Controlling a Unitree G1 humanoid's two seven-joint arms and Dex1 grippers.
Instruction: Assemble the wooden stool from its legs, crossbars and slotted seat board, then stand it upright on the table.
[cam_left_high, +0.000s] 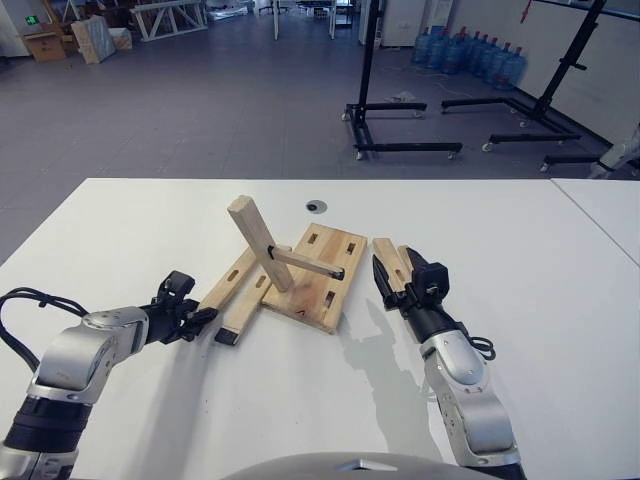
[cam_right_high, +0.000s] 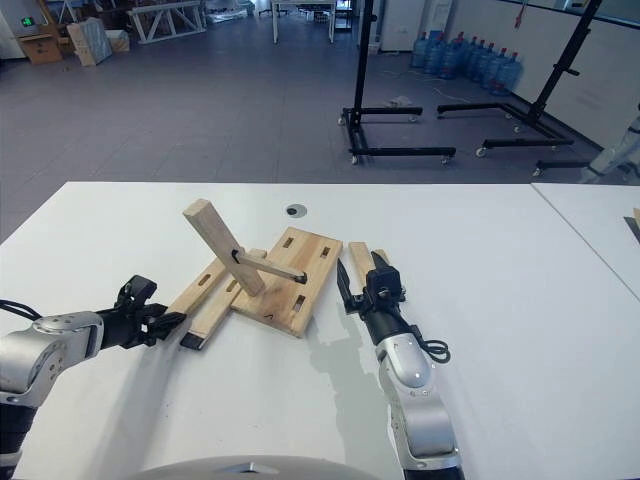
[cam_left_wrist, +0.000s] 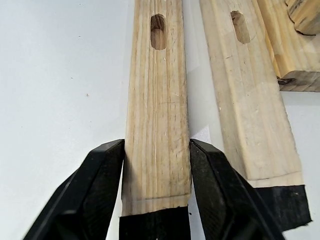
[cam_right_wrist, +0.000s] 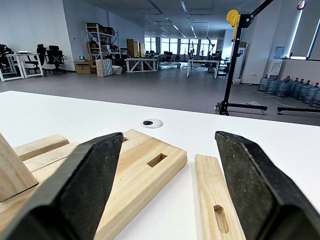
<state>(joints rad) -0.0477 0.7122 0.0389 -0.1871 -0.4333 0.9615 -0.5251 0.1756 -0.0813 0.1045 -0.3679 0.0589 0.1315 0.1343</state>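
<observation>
The slotted seat board (cam_left_high: 318, 278) lies flat in the middle of the white table. A leg (cam_left_high: 257, 240) stands tilted in it, with a crossbar (cam_left_high: 308, 264) sticking out of its side. Left of the board two more legs lie side by side, the outer leg (cam_left_wrist: 157, 100) and the inner leg (cam_left_high: 246, 300), both with black-taped ends. My left gripper (cam_left_wrist: 157, 145) is shut on the outer leg near its taped end. My right gripper (cam_left_high: 396, 270) is open and low over the table, right of the board. A further leg (cam_right_wrist: 216, 205) lies below its fingers.
A round grommet hole (cam_left_high: 316, 207) sits in the table behind the board. A second table (cam_left_high: 610, 210) adjoins at the right. Black wheeled stands (cam_left_high: 400, 120) are on the floor beyond. Bare tabletop (cam_left_high: 120, 230) lies to the left and front.
</observation>
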